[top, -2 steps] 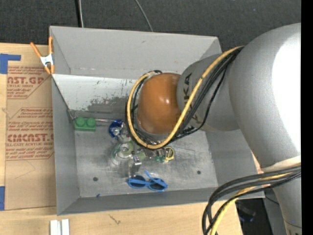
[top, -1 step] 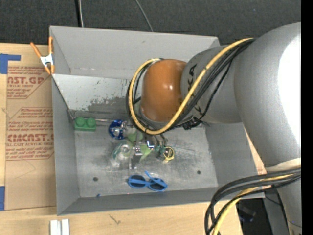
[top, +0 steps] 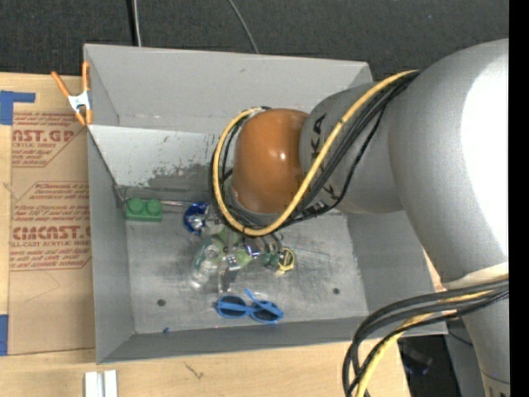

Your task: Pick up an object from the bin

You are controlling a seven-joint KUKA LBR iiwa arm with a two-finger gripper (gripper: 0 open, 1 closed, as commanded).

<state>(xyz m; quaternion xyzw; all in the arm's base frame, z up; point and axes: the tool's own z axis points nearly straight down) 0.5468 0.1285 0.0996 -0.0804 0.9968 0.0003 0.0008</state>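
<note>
**A:** Where is the gripper [top: 238, 245] seen?

**B:** It is seen low over the middle of the grey bin [top: 149, 304], under the orange wrist cover [top: 269, 160]. The cover is ringed by yellow and black cables [top: 221, 168]. The arm is brought in from the right.

**A:** Can it be told whether the gripper is wide or narrow?

**B:** It cannot be told, as its end is hidden by the cover and the clutter below. Whether anything is held cannot be told either.

**A:** What is found beneath it?

**B:** A small heap [top: 240, 257] of loose things is found on the bin floor, right under the gripper. A clear plastic piece [top: 205, 265] is seen at the heap's left. A small yellow ring-like thing [top: 285, 260] is seen at its right edge. A round blue thing [top: 195, 216] is set just left of the gripper.

**A:** And elsewhere in the bin?

**B:** 1 pair of blue toy glasses [top: 248, 308] is laid near the front wall, just in front of the heap. 1 green brick [top: 143, 209] with 2 studs is placed at the back left of the floor, well apart from the gripper.
</note>
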